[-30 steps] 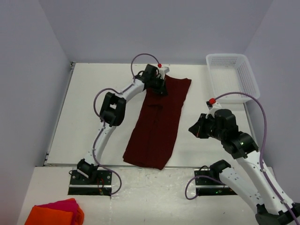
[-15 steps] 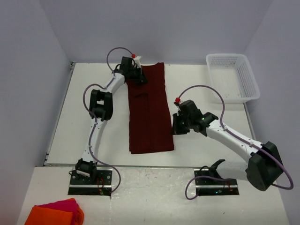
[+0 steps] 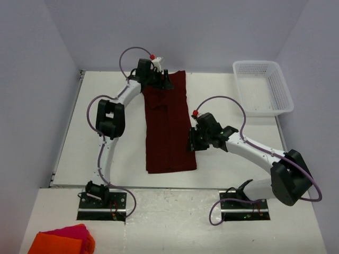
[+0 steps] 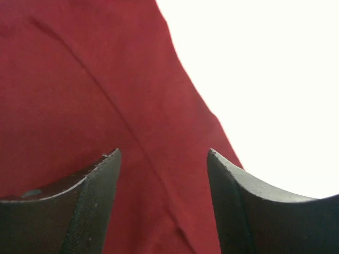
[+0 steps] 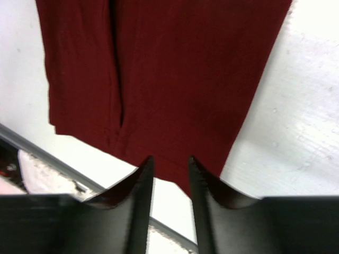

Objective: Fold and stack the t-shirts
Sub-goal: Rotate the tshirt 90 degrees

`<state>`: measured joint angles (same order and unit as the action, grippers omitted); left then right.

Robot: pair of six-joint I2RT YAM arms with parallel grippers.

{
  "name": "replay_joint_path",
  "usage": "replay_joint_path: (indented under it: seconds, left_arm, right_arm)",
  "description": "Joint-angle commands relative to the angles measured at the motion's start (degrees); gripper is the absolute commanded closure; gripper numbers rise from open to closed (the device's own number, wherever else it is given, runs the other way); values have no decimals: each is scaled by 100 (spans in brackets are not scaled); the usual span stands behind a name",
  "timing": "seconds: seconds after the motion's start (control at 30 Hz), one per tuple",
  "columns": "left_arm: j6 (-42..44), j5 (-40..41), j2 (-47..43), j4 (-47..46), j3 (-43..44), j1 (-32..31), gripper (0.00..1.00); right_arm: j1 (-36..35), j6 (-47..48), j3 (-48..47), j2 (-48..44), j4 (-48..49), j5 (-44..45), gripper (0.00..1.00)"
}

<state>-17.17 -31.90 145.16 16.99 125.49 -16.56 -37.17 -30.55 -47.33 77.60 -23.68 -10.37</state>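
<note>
Left jaws wide, right jaws narrowly apart — both empty over the t-shirt, seemingly letting its fold settle flat.

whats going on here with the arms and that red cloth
Two robot arms are folding a dark maroon t-shirt on the white table. It lies as a long narrow strip. The left gripper is over its far end, jaws open, gripping nothing. The right gripper sits at the strip's right edge, jaws slightly apart with nothing between them. A white basket stands at the far right.
</note>
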Motion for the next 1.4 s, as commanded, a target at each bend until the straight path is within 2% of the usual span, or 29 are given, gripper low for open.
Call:
replay_joint_path:
  seconds: [0.0, 0.07, 0.1, 0.17, 0.23, 0.27, 0.3, 0.33, 0.4, 0.47, 0.6, 0.7, 0.8, 0.97, 1.23, 1.37]
  left_arm:
    - [99, 742, -1489, -119, -121, -294, 31]
    - [4, 1306, -2192, 188, -437, -409, 31]
    - [-101, 2040, -2412, 329, -568, -514, 31]
    - [-549, 2642, -3106, 724, -1200, -594, 31]
    - [-1102, 3145, -3818, 884, -2253, -629, 33]
    - [-1305, 3163, -4064, 972, -2675, -621, 34]
    - [-1620, 3155, -4310, 920, -3610, -586, 35]
    - [-1666, 2972, -4773, 781, -4072, -559, 36]
    - [-1685, 2628, -5154, 603, -5125, -524, 39]
    - [-1518, 2052, -5507, 655, -5586, -489, 40]
    - [-1280, 1626, -6181, 727, -6665, -480, 44]
    - [-1306, 1521, -6500, 551, -7221, -427, 44]
    - [-1359, 1090, -6667, 428, -7555, -419, 44]
    - [-1307, 1141, -6913, 489, -7846, -419, 43]
    - [-1245, 887, -7072, 454, -8145, -419, 41]
    - [-1236, 835, -7168, 463, -8356, -419, 40]
  right_arm:
    - [-36, -118, 22, -219, 136, 403, 62]
    - [-36, -258, 31, -254, 66, 570, 56]
    - [-36, -329, 31, -263, 57, 641, 55]
    - [-27, -443, 83, -228, 83, 686, 53]
    - [-27, -663, 198, -149, 197, 642, 53]
    - [-36, -759, 241, -140, 241, 616, 53]
    - [-27, -812, 346, -131, 276, 615, 53]
    - [-19, -874, 382, -123, 276, 685, 54]
    - [-19, -962, 531, -149, 355, 659, 54]
    - [-19, -1041, 646, -280, 399, 676, 53]
    - [174, -1067, 1128, -553, 820, 317, 53]
    - [227, -1120, 1348, -562, 1040, 115, 53]
    - [219, -1217, 1542, -492, 1277, -52, 53]
    - [210, -1366, 1771, -483, 1550, -211, 53]
    - [192, -1586, 2166, -1141, 1472, -88, 54]
    - [201, -1639, 2289, -1107, 1603, -132, 55]
